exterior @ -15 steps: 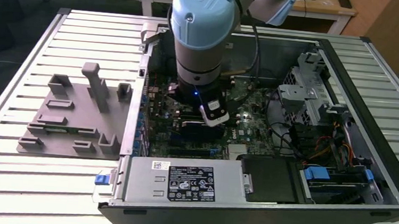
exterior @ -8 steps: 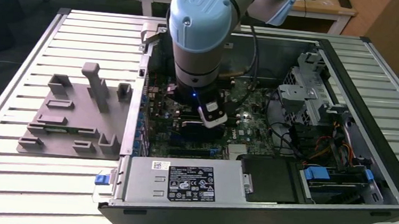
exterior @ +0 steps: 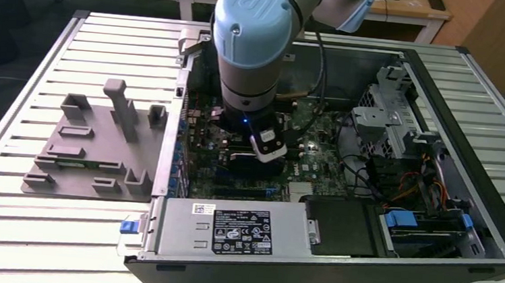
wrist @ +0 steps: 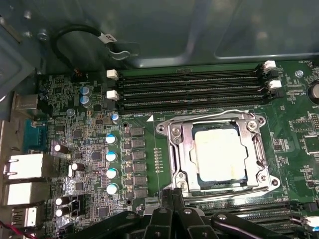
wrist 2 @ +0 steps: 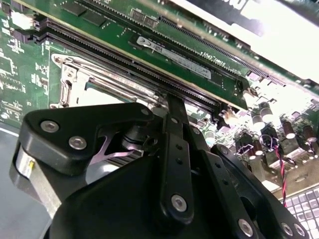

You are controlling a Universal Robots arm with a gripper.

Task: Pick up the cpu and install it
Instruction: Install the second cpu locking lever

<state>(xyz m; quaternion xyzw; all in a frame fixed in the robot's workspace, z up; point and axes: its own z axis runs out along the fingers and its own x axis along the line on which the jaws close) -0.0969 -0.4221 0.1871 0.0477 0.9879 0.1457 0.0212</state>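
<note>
The cpu (wrist: 219, 152), a flat square chip with a pale silver top, lies inside the metal socket frame (wrist: 177, 149) on the green motherboard (wrist: 94, 149). In the first wrist view my gripper (wrist: 173, 191) hangs just off one edge of that frame, its black fingers closed together with nothing between them. The second wrist view shows the same fingertips (wrist 2: 172, 104) beside the socket frame (wrist 2: 89, 74). In the exterior view the arm (exterior: 250, 60) reaches straight down into the open computer case (exterior: 332, 276) over the board.
Memory slots (wrist: 189, 87) run along one side of the socket, with capacitors (wrist: 110, 164) on another. A power supply (exterior: 227, 229), cables and a drive cage (exterior: 389, 118) crowd the case. A grey fixture block (exterior: 99, 143) stands on the slatted table at the exterior view's left.
</note>
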